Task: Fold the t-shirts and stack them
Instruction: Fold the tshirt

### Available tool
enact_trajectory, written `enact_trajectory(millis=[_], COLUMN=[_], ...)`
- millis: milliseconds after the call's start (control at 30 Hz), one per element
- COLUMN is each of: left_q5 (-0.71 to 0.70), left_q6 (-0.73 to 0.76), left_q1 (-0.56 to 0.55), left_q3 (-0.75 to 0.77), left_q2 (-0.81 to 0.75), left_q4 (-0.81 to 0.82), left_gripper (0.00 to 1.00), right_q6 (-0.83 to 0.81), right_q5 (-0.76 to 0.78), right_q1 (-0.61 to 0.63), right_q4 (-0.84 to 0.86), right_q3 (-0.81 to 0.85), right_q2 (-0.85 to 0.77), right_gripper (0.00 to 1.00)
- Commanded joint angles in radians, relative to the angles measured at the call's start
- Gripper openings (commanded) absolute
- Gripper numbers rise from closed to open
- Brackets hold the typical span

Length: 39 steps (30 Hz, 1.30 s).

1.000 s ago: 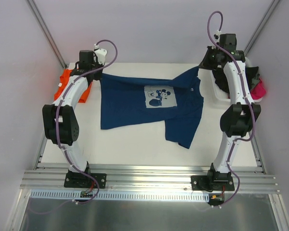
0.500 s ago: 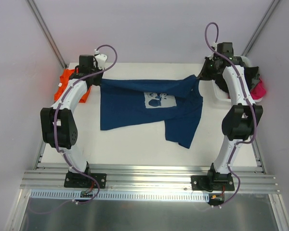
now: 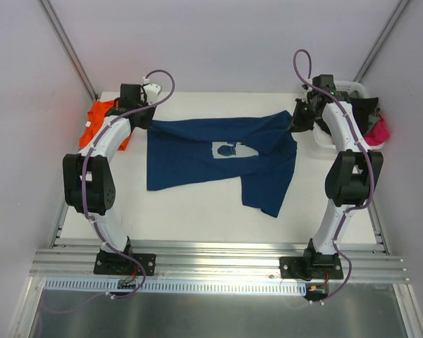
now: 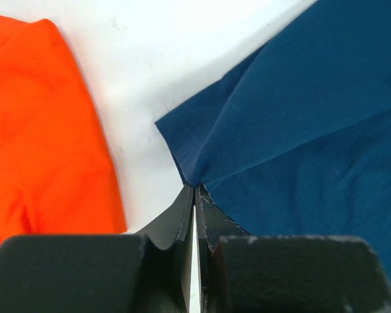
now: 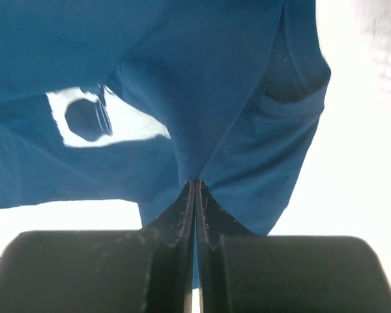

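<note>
The navy blue t-shirt (image 3: 211, 155) with a pale chest print (image 3: 234, 149) lies across the middle of the table, its far edge lifted and folding toward me over the print. My left gripper (image 3: 145, 121) is shut on its far left corner (image 4: 194, 175). My right gripper (image 3: 293, 124) is shut on its far right part (image 5: 195, 163), held above the table. The orange t-shirt (image 3: 99, 118) lies bunched at the far left, beside the left gripper; it also shows in the left wrist view (image 4: 39, 130).
A white basket (image 3: 352, 88) with dark and pink cloth (image 3: 378, 128) stands at the far right, behind the right arm. Bare white table (image 3: 197, 211) lies in front of the navy shirt. Metal rails (image 3: 218, 260) run along the near edge.
Both grippers have moved toward me with the navy shirt's far edge, lowering it. The fold has come over the top of the chest print.
</note>
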Motion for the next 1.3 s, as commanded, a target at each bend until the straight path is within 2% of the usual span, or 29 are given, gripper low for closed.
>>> enact_trajectory(millis=[0,533,567,600,633,700,733,767,800,867,1133,1267], left_q5=[0.023,0.003,-0.001,-0.004,-0.018,-0.047,-0.087,-0.099,-0.11,-0.135,-0.084,-0.043], left_q6=[-0.023,-0.046,-0.051,-0.053,-0.053,-0.06,-0.072,-0.076,-0.079,-0.079,-0.152,-0.218], left_q1=[-0.018,-0.029,-0.029,-0.029,-0.029,-0.029,-0.029,-0.026,-0.026,-0.026,-0.035,-0.035], left_q3=[0.025,-0.017,-0.014,-0.012,-0.006,0.011,0.034,0.047,0.06,0.099,0.185,0.244], left_q2=[0.015,0.009,0.009,0.011,0.009,0.006,0.005,0.003,0.003,0.006,0.058,0.12], left_q4=[-0.006,-0.014,-0.016,-0.02,-0.023,-0.023,-0.022,-0.022,-0.022,-0.023,-0.08,-0.18], left_gripper=[0.0,0.0,0.0,0.0,0.05,0.27,0.4,0.57,0.62,0.68,0.7,0.7], right_q6=[-0.031,-0.069,-0.066,-0.063,-0.063,-0.063,-0.063,-0.066,-0.066,-0.068,-0.071,-0.109], right_q5=[-0.008,-0.003,-0.005,-0.003,-0.005,-0.006,-0.005,0.003,0.006,0.012,0.046,0.089], right_q1=[-0.008,-0.005,-0.004,-0.004,-0.002,-0.002,-0.002,-0.004,-0.002,-0.004,-0.005,0.003], right_q4=[-0.015,-0.008,-0.011,-0.012,-0.015,-0.02,-0.021,-0.025,-0.025,-0.022,0.011,0.002], right_q3=[-0.03,-0.039,-0.038,-0.036,-0.032,-0.021,-0.003,0.008,0.019,0.042,0.102,0.151], right_q2=[-0.076,0.016,0.015,0.016,0.013,0.01,0.006,0.004,0.004,0.004,0.042,0.081], right_gripper=[0.0,0.01,0.04,0.11,0.24,0.29,0.36,0.39,0.4,0.41,0.43,0.43])
